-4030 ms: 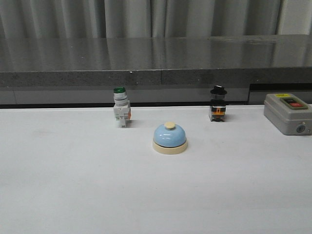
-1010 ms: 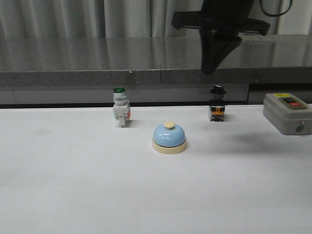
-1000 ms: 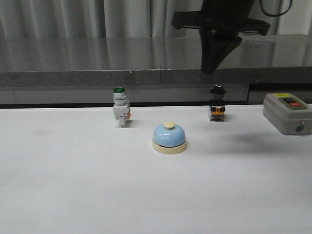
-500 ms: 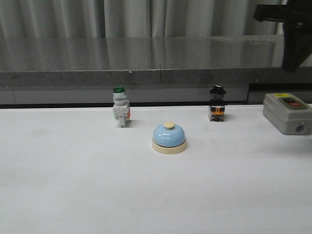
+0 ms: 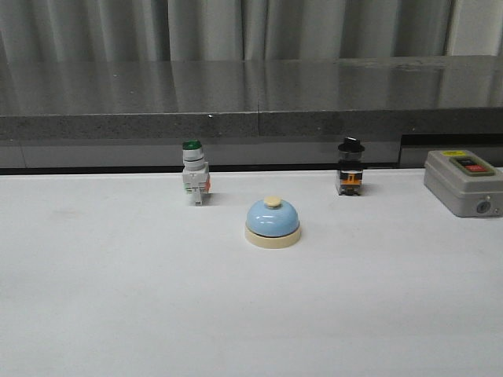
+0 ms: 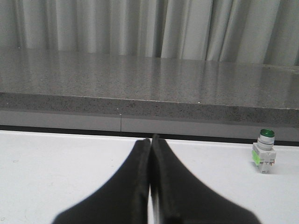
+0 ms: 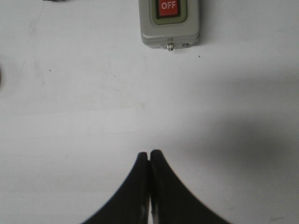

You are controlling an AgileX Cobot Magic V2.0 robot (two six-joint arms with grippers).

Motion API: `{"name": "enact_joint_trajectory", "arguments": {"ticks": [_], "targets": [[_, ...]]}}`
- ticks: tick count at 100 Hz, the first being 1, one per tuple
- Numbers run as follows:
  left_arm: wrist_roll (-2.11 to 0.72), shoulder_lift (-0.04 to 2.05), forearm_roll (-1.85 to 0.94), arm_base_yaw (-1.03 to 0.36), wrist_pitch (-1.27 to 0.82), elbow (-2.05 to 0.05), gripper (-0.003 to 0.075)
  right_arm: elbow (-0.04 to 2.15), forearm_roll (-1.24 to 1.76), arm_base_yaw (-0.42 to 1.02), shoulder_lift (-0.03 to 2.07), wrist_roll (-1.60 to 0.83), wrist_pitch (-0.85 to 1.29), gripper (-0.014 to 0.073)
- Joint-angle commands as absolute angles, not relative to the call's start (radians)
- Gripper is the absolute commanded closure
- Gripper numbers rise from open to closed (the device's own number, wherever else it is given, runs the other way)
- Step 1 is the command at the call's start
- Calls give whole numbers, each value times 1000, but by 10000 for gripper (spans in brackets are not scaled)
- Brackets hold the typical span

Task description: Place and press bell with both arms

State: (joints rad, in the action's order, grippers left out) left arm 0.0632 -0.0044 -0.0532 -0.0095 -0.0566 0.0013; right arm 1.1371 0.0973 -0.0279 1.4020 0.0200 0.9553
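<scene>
The light-blue bell with its cream base and cream button stands upright near the middle of the white table in the front view. Neither arm shows in the front view. My left gripper is shut and empty, well above bare table, with the bell out of its view. My right gripper is shut and empty, above bare table some way short of the grey switch box. The bell does not show in either wrist view.
A green-capped white switch stands behind and left of the bell and also shows in the left wrist view. A black-capped switch stands behind right. The grey switch box sits at the far right. A dark counter ledge runs along the back.
The right arm, which hung high over the grey switch box a second ago, has swung right and left the front view. The bell has not moved.
</scene>
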Motion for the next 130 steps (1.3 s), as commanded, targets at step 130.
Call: {"name": "enact_joint_trajectory", "arguments": {"ticks": [130], "targets": [[69, -35, -63, -16, 26, 44, 741, 430, 62, -34, 214, 15, 343, 662]]}}
